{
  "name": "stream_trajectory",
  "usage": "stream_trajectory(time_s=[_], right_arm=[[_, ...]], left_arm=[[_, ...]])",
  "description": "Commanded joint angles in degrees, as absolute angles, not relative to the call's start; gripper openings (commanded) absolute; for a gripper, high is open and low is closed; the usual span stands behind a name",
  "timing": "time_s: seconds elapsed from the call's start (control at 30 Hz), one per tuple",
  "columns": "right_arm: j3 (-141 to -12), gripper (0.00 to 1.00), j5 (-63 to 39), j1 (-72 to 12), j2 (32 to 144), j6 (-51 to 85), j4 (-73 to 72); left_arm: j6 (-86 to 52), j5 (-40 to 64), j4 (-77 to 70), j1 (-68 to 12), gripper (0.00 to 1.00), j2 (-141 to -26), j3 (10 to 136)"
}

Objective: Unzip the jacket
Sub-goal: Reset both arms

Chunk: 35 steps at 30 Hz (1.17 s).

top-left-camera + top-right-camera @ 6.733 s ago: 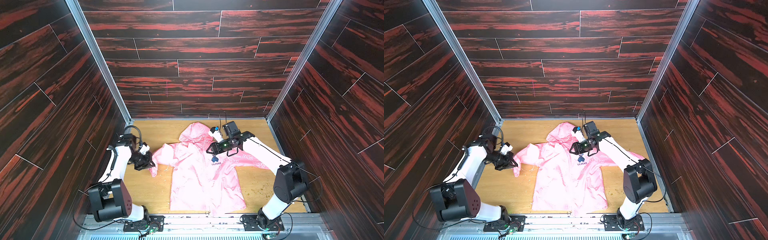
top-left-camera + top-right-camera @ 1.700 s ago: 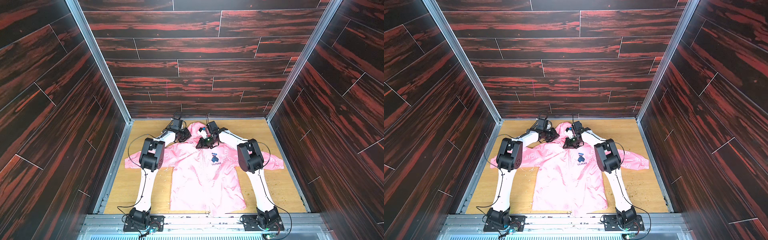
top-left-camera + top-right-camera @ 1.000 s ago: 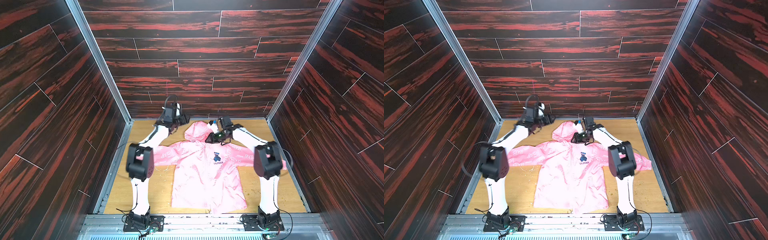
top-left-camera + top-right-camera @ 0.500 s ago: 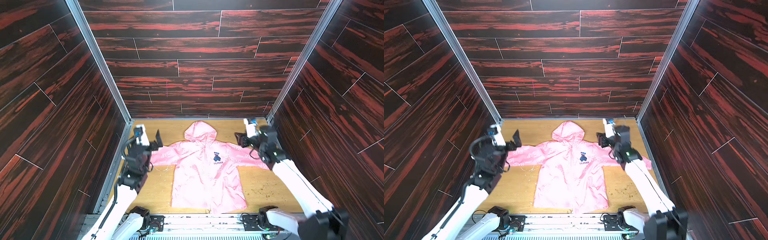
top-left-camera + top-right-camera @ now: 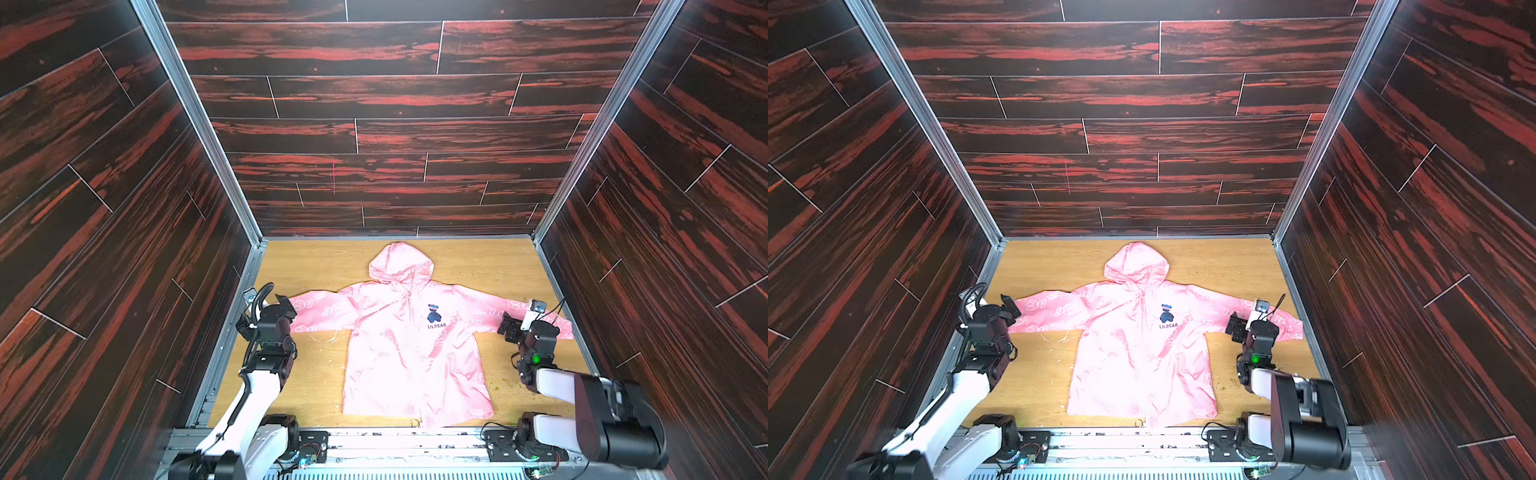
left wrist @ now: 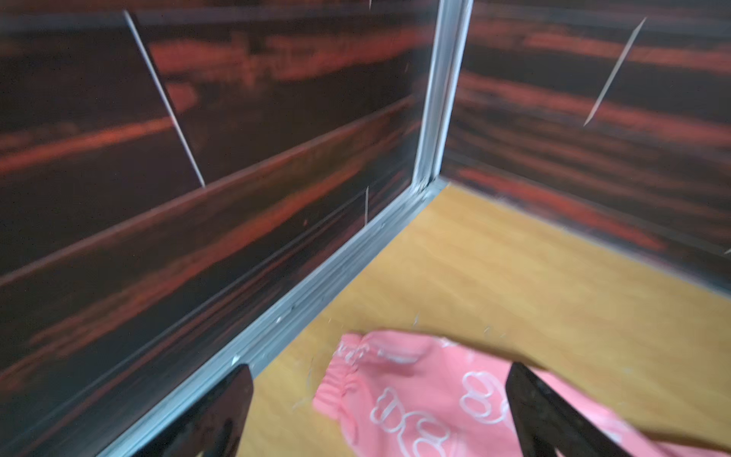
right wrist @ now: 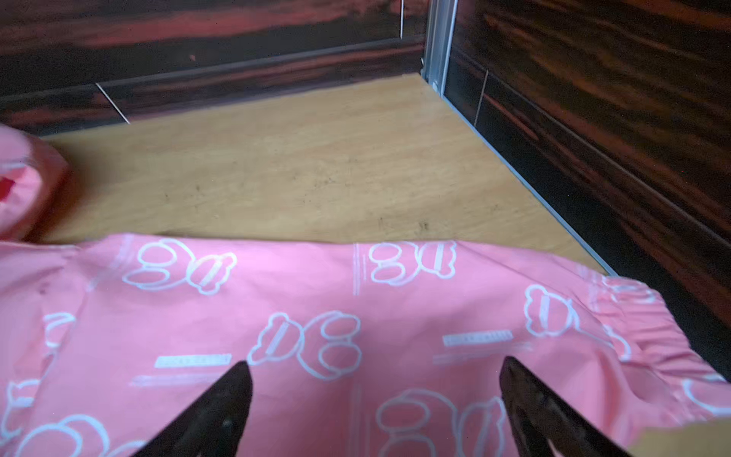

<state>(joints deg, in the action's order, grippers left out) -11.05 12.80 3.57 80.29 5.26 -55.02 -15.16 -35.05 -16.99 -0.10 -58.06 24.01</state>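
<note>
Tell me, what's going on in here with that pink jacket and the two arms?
Two robot arms are meant to unzip the pink jacket. It lies flat and front-up on the wooden table, hood toward the back wall, sleeves spread out. The left gripper is by one cuff and the right gripper is over the other sleeve, both open and holding nothing. The zipper down the front looks closed, so the unzipping itself has not started.
</note>
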Motion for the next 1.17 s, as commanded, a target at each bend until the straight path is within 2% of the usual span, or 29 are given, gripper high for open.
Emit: stream_trajectory(time_s=[0.0,0.03,0.07,0.1,0.2,0.27,0.37,0.4,0.5,0.53,0.6,1.13], right_arm=[[-13.2,0.99,8.0,3.5,92.1,3.8,-79.1],[-14.8,0.99,5.0,3.5,87.7,2.5,-67.9],[-15.6,0.99,2.1,3.6,87.9,1.3,-66.4],[-14.8,0.99,0.3,3.4,90.1,0.8,-72.0],[-13.5,0.99,5.0,3.3,89.7,2.6,-73.8],[-13.3,0.99,5.7,3.3,89.4,2.7,-73.7],[-15.7,0.99,7.4,3.3,89.5,3.4,-69.3],[-18.0,0.99,7.6,3.4,89.3,3.9,-64.6],[-17.6,0.99,7.6,3.6,89.3,3.9,-65.2],[-17.4,0.99,7.3,3.6,89.4,4.1,-65.6],[-17.6,0.99,7.7,3.6,89.4,4.1,-65.3],[-17.4,0.99,7.9,3.5,89.5,3.8,-65.8]], left_arm=[[-17.0,-37.2,-17.1,0.6,1.0,-62.1,25.5],[-16.7,-37.1,-17.8,0.8,1.0,-63.7,25.4],[-16.1,-36.8,-18.9,1.0,1.0,-64.8,25.0],[-15.6,-36.2,-20.3,1.2,1.0,-66.1,24.8],[-14.8,-33.6,-25.9,1.5,1.0,-70.5,23.2],[-14.0,-34.0,-32.5,1.5,1.0,-74.5,22.6],[-13.6,-33.3,-34.0,1.5,1.0,-77.6,24.7],[-14.0,-33.0,-36.9,1.5,1.0,-79.0,24.2],[-9.6,-28.2,-57.7,1.4,1.0,-87.2,20.0],[-7.7,-21.2,-51.9,1.0,1.0,-87.0,20.8],[-8.4,-24.8,-49.3,0.1,1.0,-88.8,23.7],[-8.5,-25.3,-48.5,0.0,1.0,-87.8,23.2]])
